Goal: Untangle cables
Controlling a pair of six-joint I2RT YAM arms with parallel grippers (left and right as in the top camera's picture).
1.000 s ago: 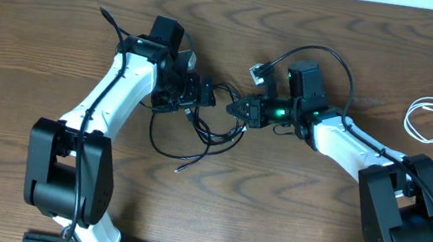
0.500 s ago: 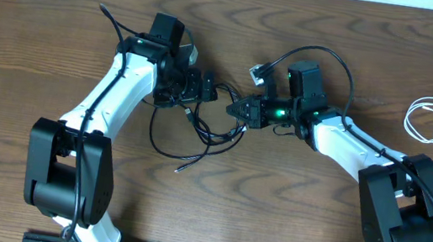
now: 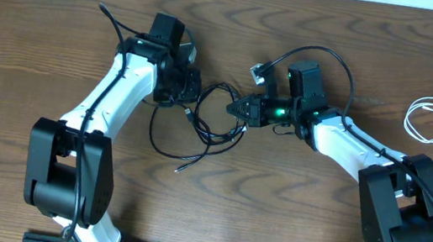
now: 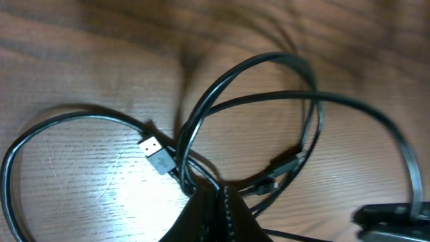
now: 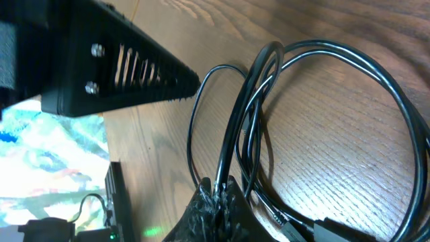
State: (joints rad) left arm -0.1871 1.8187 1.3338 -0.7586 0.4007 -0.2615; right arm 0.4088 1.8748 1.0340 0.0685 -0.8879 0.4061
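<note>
Table (image 3: pixel 26 26) wide, wood, both arms reaching to centre of frame

Left gripper (image 4: pixel 215 196) clamped tight, appears empty, black cable (image 4: pixel 265 57) beyond fingertips; right gripper (image 5: pixel 218 191) closed on strands of same cord

Black cable between the two at frame centre, loops crossing, not yet straightened

White cable (image 3: pixel 409 119) coiled alone near right edge, well apart, so separation looks done; opening the loops remains

USB plug (image 4: pixel 158 153) lies loose beside left fingertips

Change: left jaws gaped wide a second ago, now snapped shut; right unchanged
</note>
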